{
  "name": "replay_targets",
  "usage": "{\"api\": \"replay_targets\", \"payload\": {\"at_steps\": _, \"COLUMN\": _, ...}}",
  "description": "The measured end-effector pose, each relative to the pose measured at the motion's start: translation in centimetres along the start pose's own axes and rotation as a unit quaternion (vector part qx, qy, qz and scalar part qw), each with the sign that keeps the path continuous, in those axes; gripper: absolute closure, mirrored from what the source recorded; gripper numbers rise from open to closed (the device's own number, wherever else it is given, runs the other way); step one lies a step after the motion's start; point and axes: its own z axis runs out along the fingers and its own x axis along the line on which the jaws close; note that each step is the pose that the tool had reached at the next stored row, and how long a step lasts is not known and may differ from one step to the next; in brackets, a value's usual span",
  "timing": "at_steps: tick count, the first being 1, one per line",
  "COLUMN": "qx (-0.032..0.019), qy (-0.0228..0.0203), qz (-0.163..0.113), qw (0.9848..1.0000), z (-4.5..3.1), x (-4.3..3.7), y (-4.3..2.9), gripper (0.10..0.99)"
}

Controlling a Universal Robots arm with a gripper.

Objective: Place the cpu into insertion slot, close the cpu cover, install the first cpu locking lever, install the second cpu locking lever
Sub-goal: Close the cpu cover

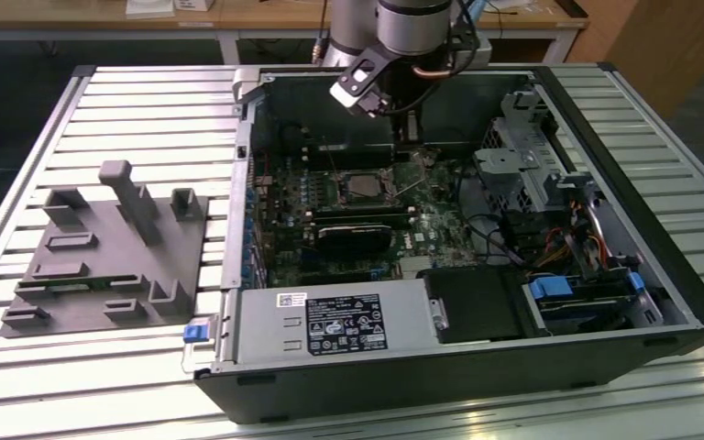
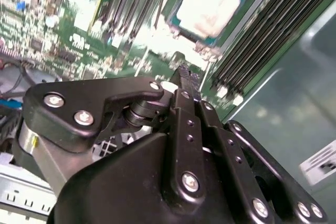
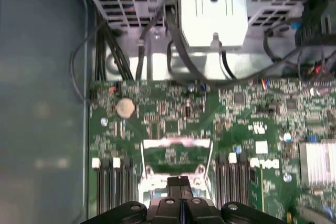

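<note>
The cpu point(image 2: 209, 3), a pale silvery square chip, lies flat in the insertion slot point(image 1: 365, 188) on the green board between the black memory slots. The cpu cover point(image 3: 176, 142), a thin silvery frame with a large window, stands raised at the slot's far edge in the first wrist view. My gripper point(image 3: 180, 183) is shut with nothing between its black fingers point(image 2: 185, 85). It hovers just above the slot, close to the raised cover. In the exterior view the gripper point(image 1: 403, 136) hangs over the back of the board, inside the case.
The open black computer case point(image 1: 645, 275) lies on a slatted metal table. Inside it are a labelled grey power supply point(image 1: 327, 323), drive cages point(image 1: 517, 170) with cables, and a black fan unit point(image 1: 352, 240). A grey fixture block point(image 1: 114, 252) sits at the exterior view's left.
</note>
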Motion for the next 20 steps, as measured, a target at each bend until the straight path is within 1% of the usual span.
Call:
{"api": "replay_targets", "payload": {"at_steps": 11, "qx": 0.0009, "qy": 0.0, "qz": 0.0, "qw": 1.0, "z": 0.3, "x": 0.17, "y": 3.64, "gripper": 0.98}}
{"api": "replay_targets", "payload": {"at_steps": 16, "qx": 0.0012, "qy": -0.0001, "qz": 0.0, "qw": 1.0, "z": 0.43, "x": 0.24, "y": 5.15, "gripper": 0.98}}
{"api": "replay_targets", "payload": {"at_steps": 18, "qx": 0.0013, "qy": 0.0, "qz": 0.0, "qw": 1.0, "z": 0.47, "x": 0.27, "y": 5.6, "gripper": 0.98}}
{"api": "replay_targets", "payload": {"at_steps": 20, "qx": 0.0014, "qy": -0.0001, "qz": 0.0, "qw": 1.0, "z": 0.53, "x": 0.28, "y": 5.73, "gripper": 0.98}}
